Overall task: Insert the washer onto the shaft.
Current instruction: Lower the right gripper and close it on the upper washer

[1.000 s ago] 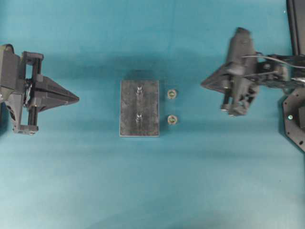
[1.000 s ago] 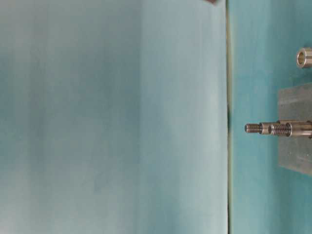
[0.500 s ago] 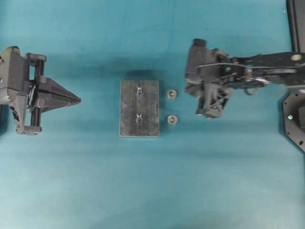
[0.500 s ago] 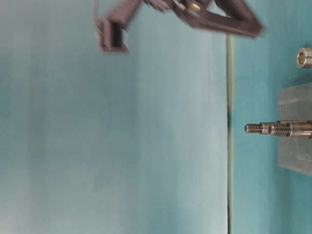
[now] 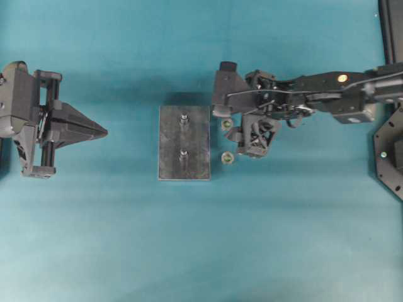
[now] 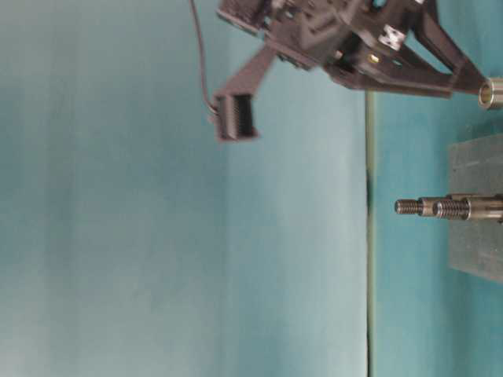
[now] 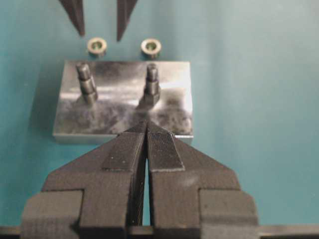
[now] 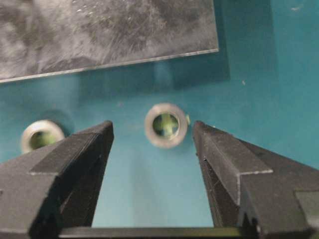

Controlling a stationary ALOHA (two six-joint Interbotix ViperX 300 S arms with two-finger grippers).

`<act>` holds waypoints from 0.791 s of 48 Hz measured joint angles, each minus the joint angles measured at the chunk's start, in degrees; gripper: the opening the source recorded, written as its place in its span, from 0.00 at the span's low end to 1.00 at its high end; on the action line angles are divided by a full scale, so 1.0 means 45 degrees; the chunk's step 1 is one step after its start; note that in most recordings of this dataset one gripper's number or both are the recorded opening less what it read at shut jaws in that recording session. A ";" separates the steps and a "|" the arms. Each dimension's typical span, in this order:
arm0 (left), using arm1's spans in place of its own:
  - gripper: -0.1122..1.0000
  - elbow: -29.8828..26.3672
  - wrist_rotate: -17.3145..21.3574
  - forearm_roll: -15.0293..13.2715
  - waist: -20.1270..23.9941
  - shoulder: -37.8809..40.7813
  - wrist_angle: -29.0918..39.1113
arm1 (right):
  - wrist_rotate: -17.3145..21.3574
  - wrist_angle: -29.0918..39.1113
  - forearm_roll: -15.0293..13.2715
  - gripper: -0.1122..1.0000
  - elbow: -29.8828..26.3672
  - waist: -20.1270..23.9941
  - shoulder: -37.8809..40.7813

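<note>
Right gripper (image 8: 152, 137) is spread wide, holding nothing, tips low over the surface (image 5: 201, 251) with one washer (image 8: 166, 125) framed between the fingers (image 8: 219, 149) in the wrist view. Not touching it yet, clear teal either side.

Left gripper (image 5: 101, 131) is pressed together, empty, parked well left of the plate (image 5: 184, 143) and pointing at it.

Where things are:
- Overhead: target washer (image 5: 227, 124) just right of the plate, on the far row, half tucked under the right gripper.
- Second washer (image 5: 228, 157) sits just beside it on the near row, clear of the tool. In the wrist view it lies outside the left finger, close to it.
- Two shafts (image 5: 183, 118) stand upright on the plate, both bare.

Risks as I read it:
- Washer is short and flat on the surface. If the tips don't get low enough, the fingers close over the top and it pops out or skates away.
- Too low and the tips drag on the surface.
- The washer looks a bit off-centre toward the right finger. Uneven closing could push it sideways, or tip it on edge.
- The left finger passes near the second washer and could nudge it.
- The plate edge is close ahead of the tips, so overshoot forward could bump it.
- Later: a tilted grip will jam on the shaft thread.
</note>
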 measured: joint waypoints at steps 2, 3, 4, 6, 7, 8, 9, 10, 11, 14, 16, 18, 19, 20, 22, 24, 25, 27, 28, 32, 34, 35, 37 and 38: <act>0.10 0.0000 0.0020 0.0000 0.0000 0.0000 0.0000 | 0.0000 0.0000 -0.0059 0.73 -0.0039 0.0000 0.0098; 0.10 0.0000 0.0020 0.0000 -0.0020 0.0000 0.0000 | 0.0000 0.0000 -0.0098 0.73 -0.0098 -0.0020 0.0137; 0.10 0.0000 0.0020 0.0000 0.0000 0.0000 0.0000 | -0.0020 0.0000 -0.0117 0.73 -0.0117 0.0000 0.0195; 0.10 0.0000 0.0020 0.0000 -0.0020 0.0000 0.0000 | -0.0020 0.0000 -0.0156 0.73 -0.0215 -0.0020 0.0293; 0.10 0.0000 0.0020 0.0000 0.0000 0.0000 0.0000 | 0.0000 -0.0020 -0.0156 0.73 -0.0234 -0.0020 0.0313; 0.10 0.0000 0.0020 0.0000 0.0000 0.0000 0.0000 | -0.0020 0.0000 -0.0195 0.73 -0.0273 -0.0020 0.0352; 0.10 0.0000 0.0020 0.0000 0.0000 0.0000 0.0000 | 0.0000 0.0000 -0.0234 0.73 -0.0293 -0.0039 0.0410; 0.10 0.0000 0.0020 0.0000 -0.0020 0.0000 0.0000 | -0.0020 0.0000 -0.0254 0.73 -0.0332 -0.0059 0.0430; 0.10 0.0000 0.0020 0.0000 0.0000 0.0000 0.0000 | -0.0020 0.0000 -0.0293 0.73 -0.0332 -0.0098 0.0449; 0.10 0.0000 0.0020 0.0000 -0.0020 0.0020 0.0000 | -0.0020 0.0000 -0.0332 0.72 -0.0352 -0.0195 0.0527; 0.10 0.0000 0.0020 0.0000 0.0000 0.0020 0.0000 | 0.0000 0.0000 -0.0371 0.72 -0.0352 -0.0273 0.0605; 0.10 0.0000 0.0020 0.0000 0.0000 0.0020 0.0000 | -0.0020 0.0000 -0.0371 0.72 -0.0352 -0.0332 0.0645; 0.10 0.0000 0.0020 0.0000 -0.0020 0.0020 0.0000 | -0.0020 0.0000 -0.0352 0.72 -0.0352 -0.0352 0.0664; 0.10 0.0000 0.0020 0.0000 -0.0020 0.0039 0.0000 | -0.0020 0.0000 -0.0371 0.72 -0.0371 -0.0352 0.0684; 0.10 0.0000 0.0020 0.0000 -0.0020 0.0059 0.0000 | -0.0020 0.0000 -0.0371 0.72 -0.0352 -0.0371 0.0742; 0.10 0.0000 0.0020 0.0000 0.0000 0.0078 0.0000 | -0.0020 0.0000 -0.0371 0.72 -0.0352 -0.0371 0.0781; 0.10 0.0000 0.0020 0.0000 0.0000 0.0078 0.0000 | -0.0039 0.0000 -0.0352 0.72 -0.0371 -0.0371 0.0801; 0.10 0.0000 0.0020 0.0000 0.0000 0.0137 0.0000 | -0.0039 -0.0020 -0.0371 0.72 -0.0371 -0.0352 0.0820; 0.10 0.0000 0.0020 0.0000 0.0000 0.0137 0.0000 | -0.0039 0.0000 -0.0371 0.72 -0.0371 -0.0352 0.0820; 0.10 0.0000 0.0000 0.0000 -0.0020 0.0195 -0.0020 | -0.0059 0.0000 -0.0371 0.72 -0.0352 -0.0352 0.0840; 0.10 0.0000 0.0020 0.0000 0.0000 0.0215 0.0000 | -0.0059 0.0000 -0.0371 0.72 -0.0371 -0.0332 0.0840; 0.10 0.0000 0.0020 0.0000 0.0000 0.0215 0.0000 | -0.0059 0.0000 -0.0371 0.72 -0.0371 -0.0312 0.0840; 0.10 0.0000 0.0000 0.0000 -0.0020 0.0234 -0.0020 | -0.0039 0.0000 -0.0371 0.72 -0.0371 -0.0273 0.0859; 0.10 0.0000 0.0020 0.0000 0.0000 0.0254 -0.0020 | -0.0059 0.0000 -0.0371 0.72 -0.0371 -0.0273 0.0859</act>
